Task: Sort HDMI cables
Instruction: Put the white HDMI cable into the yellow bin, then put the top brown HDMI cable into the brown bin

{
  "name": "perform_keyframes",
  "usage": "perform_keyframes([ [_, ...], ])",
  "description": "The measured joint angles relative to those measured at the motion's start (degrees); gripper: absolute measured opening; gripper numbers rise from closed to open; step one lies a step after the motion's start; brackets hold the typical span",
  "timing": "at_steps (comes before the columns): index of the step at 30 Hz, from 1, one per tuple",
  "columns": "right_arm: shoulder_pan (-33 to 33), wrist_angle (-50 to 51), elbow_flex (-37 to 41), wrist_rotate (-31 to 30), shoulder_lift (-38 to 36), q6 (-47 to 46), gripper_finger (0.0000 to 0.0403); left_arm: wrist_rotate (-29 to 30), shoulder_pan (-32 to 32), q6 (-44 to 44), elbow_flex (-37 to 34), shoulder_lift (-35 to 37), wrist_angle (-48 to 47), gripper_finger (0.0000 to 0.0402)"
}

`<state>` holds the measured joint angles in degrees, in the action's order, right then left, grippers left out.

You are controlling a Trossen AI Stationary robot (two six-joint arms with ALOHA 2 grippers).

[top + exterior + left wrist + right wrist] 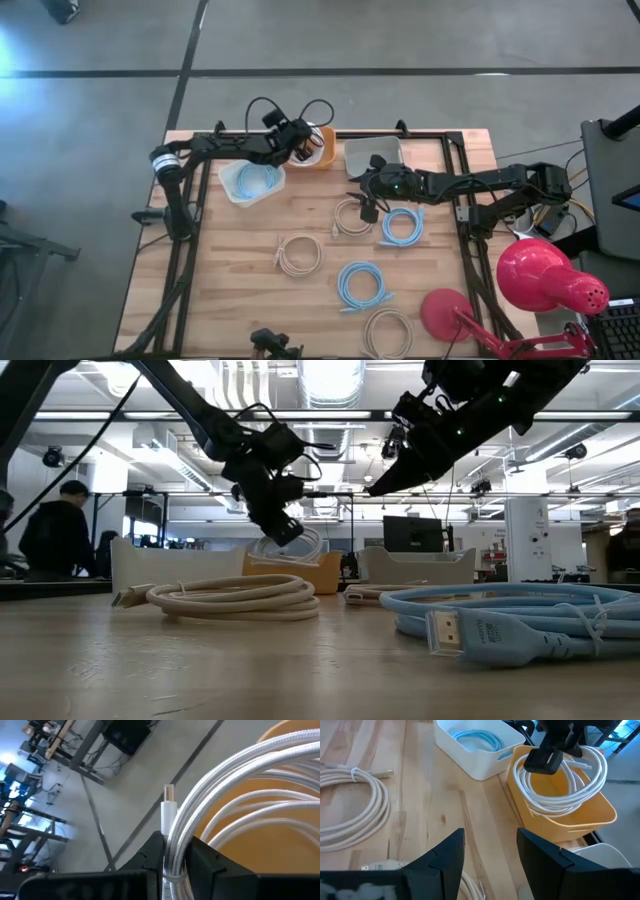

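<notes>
My left gripper [300, 143] hovers over the orange bin [325, 152] at the table's far edge, shut on a white HDMI coil [565, 790]. My right gripper [490, 865] is open and holds nothing. It hangs above the table's middle [365, 200], near a beige coil [352, 217] and a light blue coil [402, 226]. Another light blue coil [252, 180] lies in the white bin [232, 190]. On the wood lie a beige coil [299, 254], a blue coil [364, 285] and a beige coil [388, 332]. My left gripper pinches several turns of the white coil together at one side of its loop [176, 845], between the two fingers [150, 857]. The fingers come from above, slanting down. A connector end [169, 805] sticks out past them. The coil hangs tilted below, its lower turns [555, 810] inside the orange bin.
A pale grey bin [373, 155] stands beside the orange one at the far edge. A red desk lamp [545, 275] with a round base [447, 312] stands at the near right corner. Black frame rails [462, 190] run along the table's sides. People and desks show beyond the table.
</notes>
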<state>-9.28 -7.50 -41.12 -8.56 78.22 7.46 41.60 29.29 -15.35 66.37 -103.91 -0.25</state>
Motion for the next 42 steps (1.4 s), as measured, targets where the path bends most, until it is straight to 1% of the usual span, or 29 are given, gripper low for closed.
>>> perform_keyframes([
  [3, 0.0, 0.0, 0.0, 0.0, 0.0, 0.0, 0.0178, -0.7, -0.1, 0.0, 0.0, -0.3, -0.1, 0.0062],
  [5, 0.0, 0.0, 0.0, 0.0, 0.0, 0.0, 0.0178, -0.9, -0.1, 0.1, 0.0, -0.3, -0.4, 0.0073],
  [12, 0.0, 0.0, 0.0, 0.0, 0.0, 0.0, 0.0178, -1.4, -0.1, -1.0, 0.0, -0.4, -2.8, 0.0146],
  [16, 0.0, 0.0, 0.0, 0.0, 0.0, 0.0, 0.0178, 2.2, -0.2, -4.0, 0.8, -0.3, -2.6, 0.0185],
  [20, 0.0, 0.0, 0.0, 0.0, 0.0, 0.0, 0.0178, 6.0, -1.0, -7.7, 3.0, -0.2, -2.7, 0.0207],
  [24, 0.0, 0.0, 0.0, 0.0, 0.0, 0.0, 0.0178, 6.5, -2.8, -8.1, 5.2, 0.1, -6.1, 0.021],
  [31, 0.0, 0.0, 0.1, 0.0, 0.0, 0.0, 0.0178, 6.5, -6.9, -7.3, 8.6, 0.1, -15.1, 0.0209],
  [38, 0.0, 0.0, 0.1, 0.0, 0.0, -1.3, 0.0178, 6.4, -6.7, -7.1, 9.0, 0.4, -16.8, 0.0209],
  [42, 0.0, 0.0, 0.1, 0.0, 0.0, -1.4, 0.0178, 5.8, -9.1, -3.7, 9.2, 2.3, -18.9, 0.0209],
])
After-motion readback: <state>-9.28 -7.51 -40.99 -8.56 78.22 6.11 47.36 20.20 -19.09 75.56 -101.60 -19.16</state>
